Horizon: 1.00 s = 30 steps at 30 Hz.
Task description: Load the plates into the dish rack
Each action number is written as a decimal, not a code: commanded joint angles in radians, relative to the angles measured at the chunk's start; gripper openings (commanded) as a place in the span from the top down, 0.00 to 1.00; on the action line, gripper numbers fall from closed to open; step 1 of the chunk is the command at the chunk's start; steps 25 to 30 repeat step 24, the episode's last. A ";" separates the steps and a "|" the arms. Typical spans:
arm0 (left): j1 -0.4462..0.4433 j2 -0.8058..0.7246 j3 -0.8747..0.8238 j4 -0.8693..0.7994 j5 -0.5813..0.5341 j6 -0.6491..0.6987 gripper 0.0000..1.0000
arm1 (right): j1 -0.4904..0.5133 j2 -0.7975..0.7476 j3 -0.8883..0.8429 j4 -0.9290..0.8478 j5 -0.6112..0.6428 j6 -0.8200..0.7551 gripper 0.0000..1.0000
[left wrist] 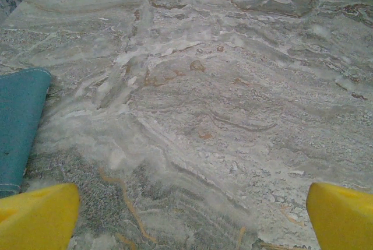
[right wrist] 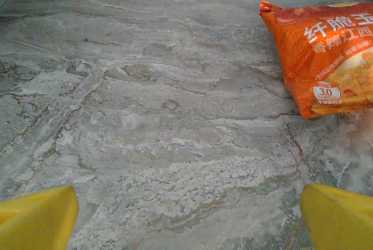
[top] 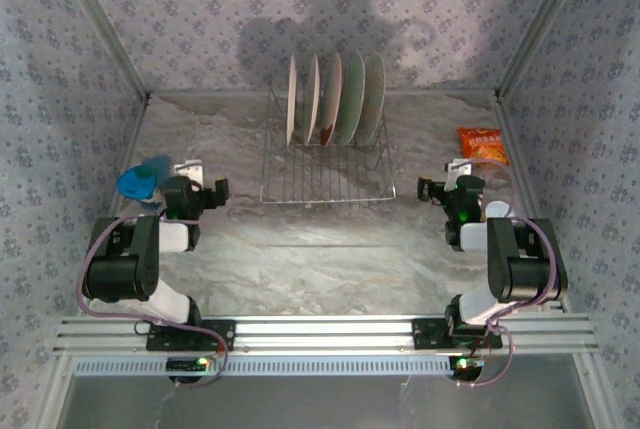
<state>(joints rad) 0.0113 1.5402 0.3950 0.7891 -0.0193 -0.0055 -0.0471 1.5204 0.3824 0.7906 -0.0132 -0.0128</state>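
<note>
Several plates [top: 335, 99] stand upright side by side in the silver wire dish rack [top: 325, 171] at the back middle of the table; I cannot make out their patterns. My left gripper [top: 190, 168] hovers low over the marble at the left, well clear of the rack. Its yellow fingers [left wrist: 38, 218] are spread wide with nothing between them. My right gripper [top: 458, 168] sits at the right of the rack, also open, its yellow fingers [right wrist: 338, 218] apart over bare marble.
A blue cap [top: 143, 182] lies beside the left gripper, its brim [left wrist: 20, 127] at the left of the wrist view. An orange snack packet [top: 482, 145] [right wrist: 323, 55] lies at the far right. Patterned walls close in the table on three sides.
</note>
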 commanded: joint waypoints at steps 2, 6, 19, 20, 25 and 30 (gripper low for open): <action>0.004 -0.006 0.018 0.027 -0.005 -0.009 0.01 | -0.001 -0.002 0.011 0.000 -0.022 -0.019 0.00; 0.003 -0.006 0.017 0.026 -0.005 -0.010 0.01 | -0.001 -0.002 0.012 0.001 -0.023 -0.019 0.00; 0.004 -0.006 0.018 0.026 -0.004 -0.010 0.01 | -0.003 0.002 0.016 -0.004 -0.024 -0.018 0.00; 0.005 -0.005 0.018 0.025 -0.004 -0.010 0.01 | -0.001 0.000 0.015 -0.004 -0.023 -0.018 0.00; 0.003 -0.006 0.018 0.025 -0.005 -0.009 0.01 | -0.001 0.001 0.014 -0.002 -0.021 -0.019 0.00; 0.003 -0.006 0.018 0.025 -0.005 -0.009 0.01 | -0.001 0.001 0.014 -0.002 -0.021 -0.019 0.00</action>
